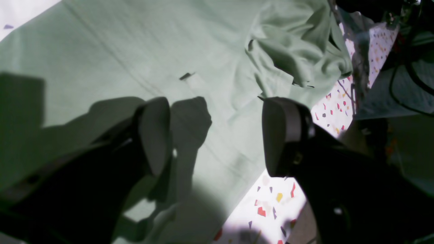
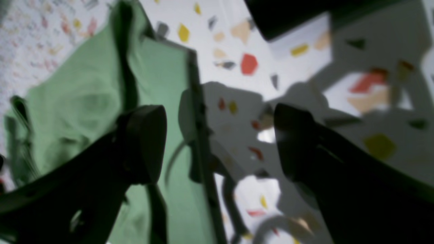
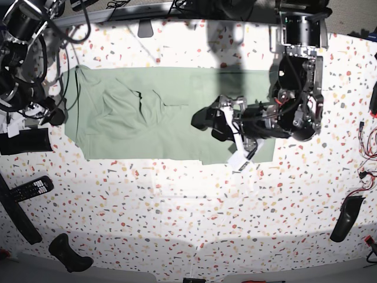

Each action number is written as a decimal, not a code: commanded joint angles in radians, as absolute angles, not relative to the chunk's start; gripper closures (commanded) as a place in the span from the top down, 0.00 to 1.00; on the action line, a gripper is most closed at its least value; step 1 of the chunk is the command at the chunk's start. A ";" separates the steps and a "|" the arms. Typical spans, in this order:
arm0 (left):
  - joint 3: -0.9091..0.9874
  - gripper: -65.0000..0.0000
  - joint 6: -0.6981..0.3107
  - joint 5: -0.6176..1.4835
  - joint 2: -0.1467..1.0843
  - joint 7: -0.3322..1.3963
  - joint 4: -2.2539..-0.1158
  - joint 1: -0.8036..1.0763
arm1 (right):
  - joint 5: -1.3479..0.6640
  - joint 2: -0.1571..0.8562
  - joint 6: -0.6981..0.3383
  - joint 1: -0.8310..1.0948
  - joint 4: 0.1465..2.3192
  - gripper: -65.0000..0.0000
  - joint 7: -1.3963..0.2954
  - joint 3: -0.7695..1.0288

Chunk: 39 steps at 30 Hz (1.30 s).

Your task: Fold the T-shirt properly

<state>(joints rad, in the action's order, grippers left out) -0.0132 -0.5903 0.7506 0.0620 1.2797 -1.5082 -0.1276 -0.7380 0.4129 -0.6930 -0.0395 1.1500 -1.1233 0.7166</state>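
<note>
Grippers first: left gripper (image 1: 217,135) hangs low over the T-shirt (image 3: 171,112), jaws part open, nothing held. Looks like it's holding still, so next the right gripper needs to move over the cloth and grab it. Shirt lies spread across the speckled table (image 3: 188,206), bunched at one end. Far side, right gripper (image 2: 220,142) hovers by the cloth's edge, spread wide and also empty.

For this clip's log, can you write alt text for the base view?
A pale green T-shirt lies spread on a speckled table, rumpled at its left end. The left gripper hovers part open over its right half; the right arm stands at the far left.
</note>
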 commanded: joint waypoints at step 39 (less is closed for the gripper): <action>-0.014 0.61 -0.594 0.655 0.059 1.262 -1.527 -0.150 | -0.902 0.424 -0.698 0.050 1.148 0.72 -1.140 0.313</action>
